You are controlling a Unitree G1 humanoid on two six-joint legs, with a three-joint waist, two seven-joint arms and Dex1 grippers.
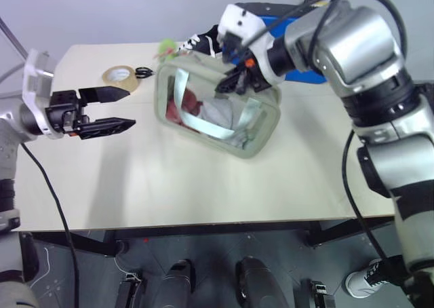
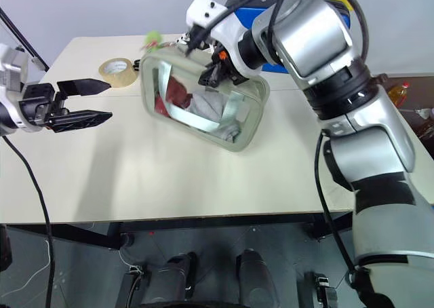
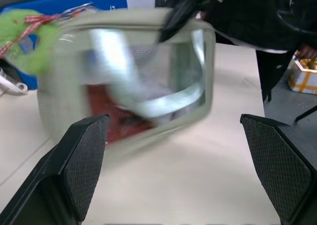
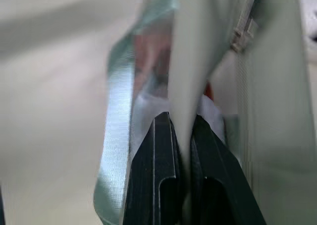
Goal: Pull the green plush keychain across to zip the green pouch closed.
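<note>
Left eye view puts the green plush keychain (image 1: 167, 47) at the far left corner of the green pouch (image 1: 261, 133), hanging off the pouch's top edge over the bench (image 1: 169, 179). In the left wrist view the fuzzy ball carries a thin red-and-white cord across it.

The pouch stands tilted on the bench with its clear window facing the camera; a pale teal strip curves across the window, and red and grey things lie inside. No brand, label or writing can be read on the pouch or anything near it.

The right tool (image 1: 227, 85) comes down onto the pouch's upper edge near the right side. In the right wrist view its two black fingers (image 4: 153, 175) are pressed together on a fold of the pale green fabric, with a strip of zipper running just beside them.

The left tool (image 1: 116, 108) hangs level above the bench, well to the left of the pouch and apart from it, its fingers spread wide and pointing toward the pouch.

Behind the left tool a roll of tan tape (image 1: 121, 75) lies flat on the bench, with a small black object just beside it. A blue padded case (image 1: 302, 74) sits behind the pouch, partly hidden by the right arm.
</note>
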